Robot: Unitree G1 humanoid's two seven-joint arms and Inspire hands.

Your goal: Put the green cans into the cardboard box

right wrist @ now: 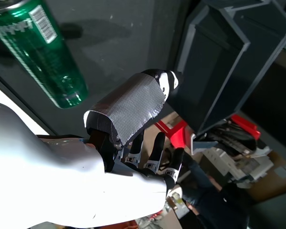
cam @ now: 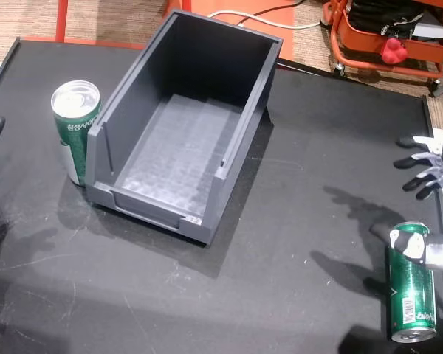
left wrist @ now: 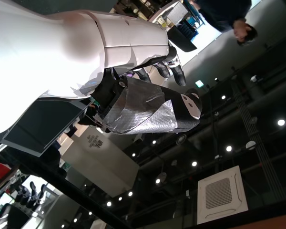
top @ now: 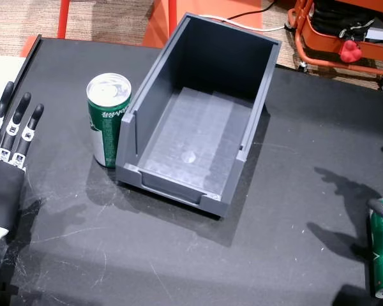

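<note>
The black worktop [top: 293, 191] carries an empty grey box [top: 198, 115]; one green can [top: 108, 118] stands touching its left wall, another can [cam: 411, 284] lies near right. Both the right hand [cam: 432, 169] and the left hand [top: 9, 131] are open, fingers spread

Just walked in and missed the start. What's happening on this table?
A humanoid robot is meant to put green cans into the grey bin, which is empty so far. One can stands upright against the bin's left side; the other can lies on the table near the right hand. Both that and the left hand are open, holding nothing.
</note>
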